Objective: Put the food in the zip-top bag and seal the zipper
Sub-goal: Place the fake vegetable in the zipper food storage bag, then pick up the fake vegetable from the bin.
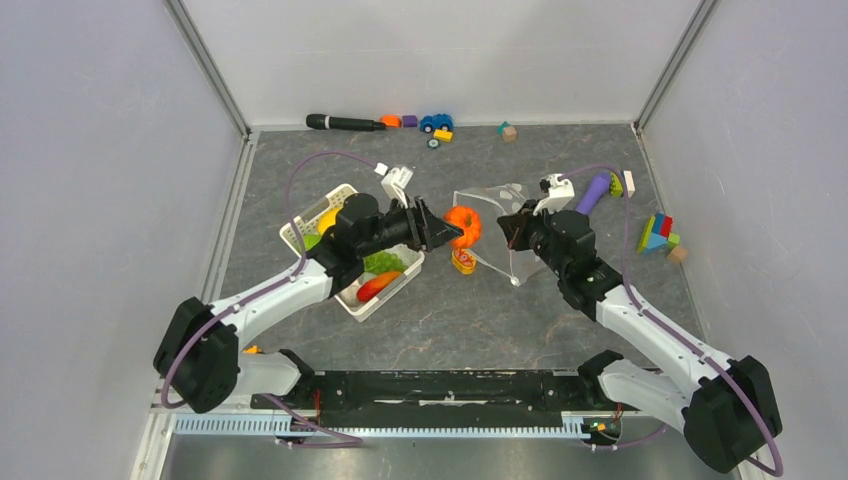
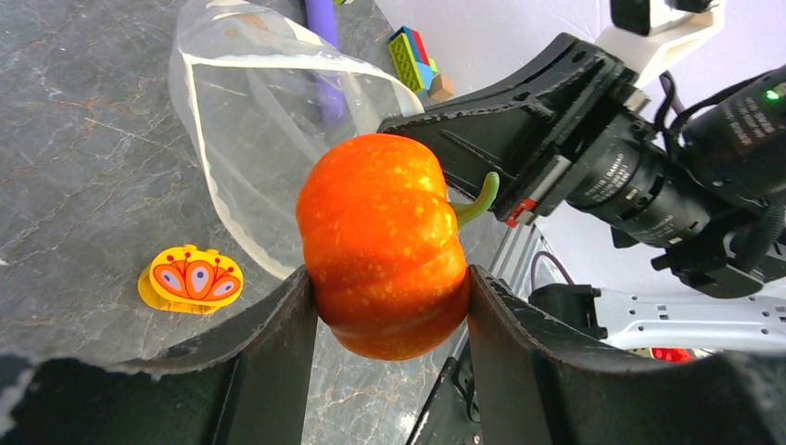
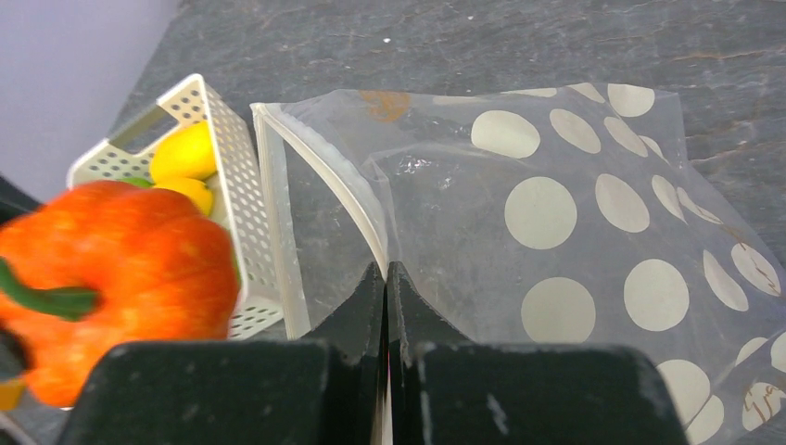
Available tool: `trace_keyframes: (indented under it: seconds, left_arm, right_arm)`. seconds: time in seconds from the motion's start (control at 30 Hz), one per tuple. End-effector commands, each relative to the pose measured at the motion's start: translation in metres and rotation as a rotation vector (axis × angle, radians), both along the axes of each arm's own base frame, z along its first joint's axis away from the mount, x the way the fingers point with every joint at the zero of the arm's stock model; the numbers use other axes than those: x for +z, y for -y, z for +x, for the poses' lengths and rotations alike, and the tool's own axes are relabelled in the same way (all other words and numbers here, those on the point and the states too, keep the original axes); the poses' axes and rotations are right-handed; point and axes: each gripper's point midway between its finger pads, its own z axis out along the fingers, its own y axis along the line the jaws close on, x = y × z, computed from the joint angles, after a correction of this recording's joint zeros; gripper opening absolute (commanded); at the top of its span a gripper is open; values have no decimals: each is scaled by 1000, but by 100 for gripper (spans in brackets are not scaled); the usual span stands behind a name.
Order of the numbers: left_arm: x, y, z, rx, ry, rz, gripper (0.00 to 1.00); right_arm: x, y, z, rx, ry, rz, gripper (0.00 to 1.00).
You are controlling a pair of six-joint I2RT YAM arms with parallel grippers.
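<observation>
My left gripper (image 2: pixel 389 287) is shut on the orange pumpkin (image 2: pixel 382 241), held above the table just left of the zip-top bag's mouth (image 2: pixel 250 111). In the top view the pumpkin (image 1: pixel 463 225) hangs between the white basket (image 1: pixel 300 228) and the zip-top bag (image 1: pixel 495 225). My right gripper (image 3: pixel 386 273) is shut on the bag's upper rim by the zipper (image 3: pixel 324 176), holding the mouth up and open toward the pumpkin (image 3: pixel 120 269). The dotted bag (image 3: pixel 556 232) looks empty. Green grapes (image 1: pixel 383 261), a red chili (image 1: pixel 378 285) and a yellow mango (image 1: pixel 326 220) lie in the basket.
A yellow-and-orange flat toy piece (image 1: pixel 463 262) lies on the table under the pumpkin. A purple stick (image 1: pixel 595 190) and coloured blocks (image 1: pixel 657 235) sit right of the bag. Along the back wall lie a black marker-like stick (image 1: pixel 343 123), a toy car (image 1: pixel 436 122) and a block (image 1: pixel 508 131).
</observation>
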Motion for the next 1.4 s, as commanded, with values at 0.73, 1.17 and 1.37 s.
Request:
trace_keyframes:
  seconds: [0.73, 1.17, 1.37]
  left_arm:
    - [-7, 35, 37, 79, 10, 34, 88]
    - [9, 20, 20, 67, 63, 67, 100]
    - [2, -34, 38, 344, 32, 219, 100]
  right_arm:
    - [39, -22, -20, 94, 35, 273, 0]
    - [42, -12, -13, 30, 41, 235, 0]
    - [37, -1, -8, -31, 43, 194, 0]
